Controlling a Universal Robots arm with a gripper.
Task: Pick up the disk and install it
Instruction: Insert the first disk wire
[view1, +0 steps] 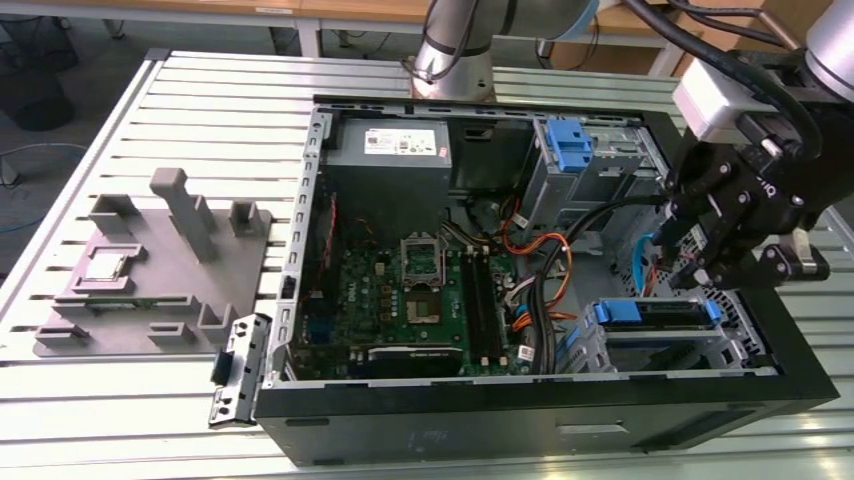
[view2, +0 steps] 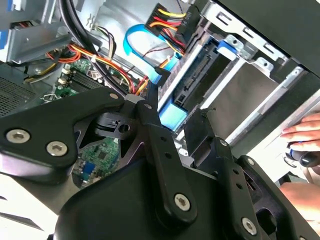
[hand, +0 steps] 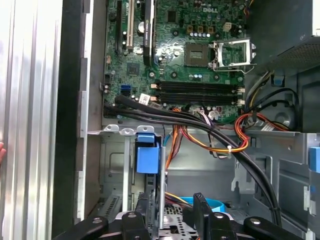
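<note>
The disk (view1: 650, 313) lies in the drive bay at the case's front corner on the exterior view's right, its blue carrier frame showing at both ends. My gripper (view1: 683, 272) hangs just above it, fingers pointing down and apart, so it is open. In the second wrist view the black fingers (view2: 150, 125) stand either side of the disk's blue end tab (view2: 172, 116), and its connector edge (view2: 192, 82) faces the cables. In the first wrist view the gripper (hand: 175, 215) sits over the bay, with the disk's blue end (hand: 148, 155) just past the fingertips.
The open computer case (view1: 534, 400) holds a motherboard (view1: 400, 290), a grey power supply (view1: 387, 140), loose cables (view1: 534, 250) and a blue latch (view1: 567, 145) on the far bay. A grey fixture (view1: 160, 260) stands outside. A person's hand (view2: 305, 135) rests by the case.
</note>
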